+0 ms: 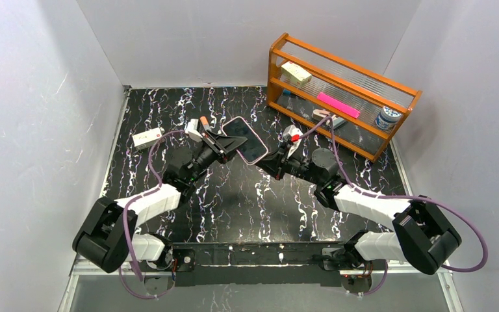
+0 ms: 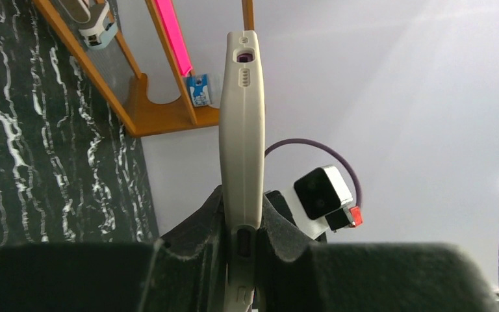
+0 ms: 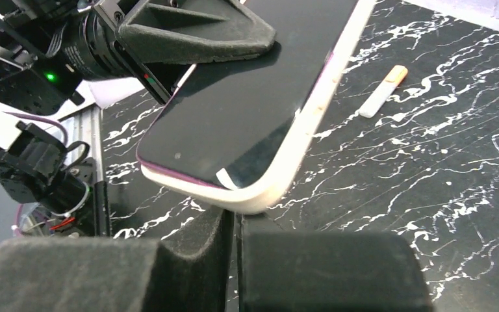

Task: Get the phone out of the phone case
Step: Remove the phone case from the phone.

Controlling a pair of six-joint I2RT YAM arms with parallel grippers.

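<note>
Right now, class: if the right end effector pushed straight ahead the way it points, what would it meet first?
The cream phone case, at its near corner just ahead of the right end effector. The left end effector holds it raised. They may be touching; depth is unclear.

The phone (image 3: 234, 117) shows glossy black glass, its case (image 2: 240, 143) smooth matt cream plastic, the rack (image 1: 338, 91) varnished orange wood.

Phone case (image 3: 269, 188): cream.
Phone (image 3: 234, 110): black glass, purple rim.
Table (image 3: 429, 162) beneath right gripper (image 3: 237, 224): black marble, white veins.
Rack (image 2: 162, 117) beyond it: orange wood.
</note>
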